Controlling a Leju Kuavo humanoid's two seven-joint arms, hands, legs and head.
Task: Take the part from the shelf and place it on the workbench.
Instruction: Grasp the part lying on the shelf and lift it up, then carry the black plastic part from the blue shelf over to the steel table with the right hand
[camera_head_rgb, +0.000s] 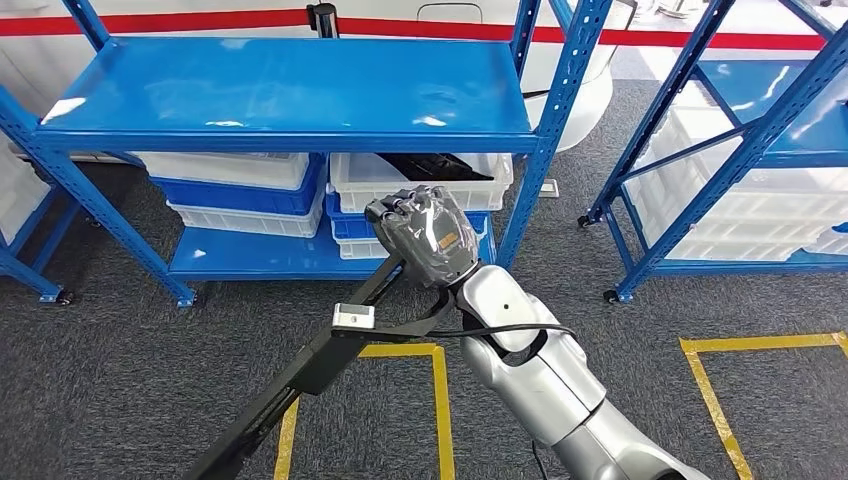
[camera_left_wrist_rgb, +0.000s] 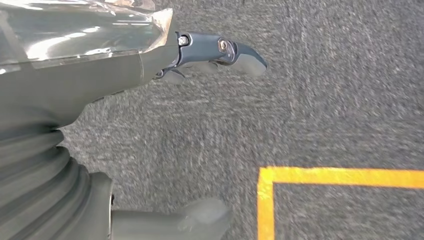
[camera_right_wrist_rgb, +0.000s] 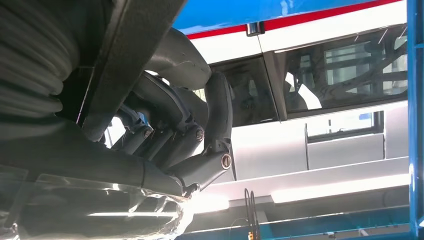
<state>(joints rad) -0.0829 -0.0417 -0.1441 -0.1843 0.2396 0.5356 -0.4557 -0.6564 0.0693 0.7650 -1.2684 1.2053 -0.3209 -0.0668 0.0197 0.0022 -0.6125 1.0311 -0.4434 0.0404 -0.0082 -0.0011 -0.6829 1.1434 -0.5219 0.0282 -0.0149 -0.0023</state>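
Part: the long black part (camera_head_rgb: 300, 375) is out of the shelf (camera_head_rgb: 290, 135), running from the right hand down toward the bottom edge of the head view, over grey carpet (camera_head_rgb: 120, 380).
Right hand: right hand (camera_head_rgb: 425, 235) wrapped tight on the part's upper end, just in front of the shelf's lower level, probably gripping the end so the length hangs free of the frame.
Left hand: left hand (camera_left_wrist_rgb: 100, 75) hangs over carpet and yellow tape (camera_left_wrist_rgb: 300, 177), fingers apart, holding nothing.
Wrist extra: the right wrist view shows fingers (camera_right_wrist_rgb: 195, 160) curled under the black bar, hidden from the head view.
Bins: white bins (camera_head_rgb: 420, 175) sit on the shelf's lower level.
Workbench: out of sight; a carry looks next.
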